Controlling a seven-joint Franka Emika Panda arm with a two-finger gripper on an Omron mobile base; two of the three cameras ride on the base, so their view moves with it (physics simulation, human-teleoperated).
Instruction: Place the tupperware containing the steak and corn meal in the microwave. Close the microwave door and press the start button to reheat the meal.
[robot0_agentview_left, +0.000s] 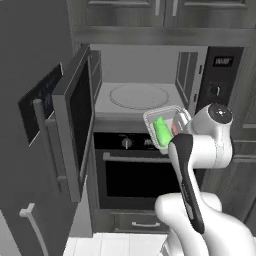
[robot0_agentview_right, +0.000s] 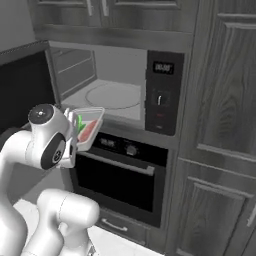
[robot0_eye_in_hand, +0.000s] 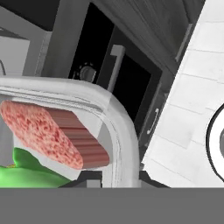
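Gripping the tupperware (robot0_agentview_left: 162, 127) before the open microwave (robot0_agentview_left: 140, 75) — gripper (robot0_agentview_left: 181, 121) fingertips hidden behind its rim.

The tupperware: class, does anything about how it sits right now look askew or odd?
Yes. The tupperware hangs in the air in front of the open microwave, tipped somewhat, its open top still facing mostly up. The green and red food lies against the wall. Nothing has spilled.
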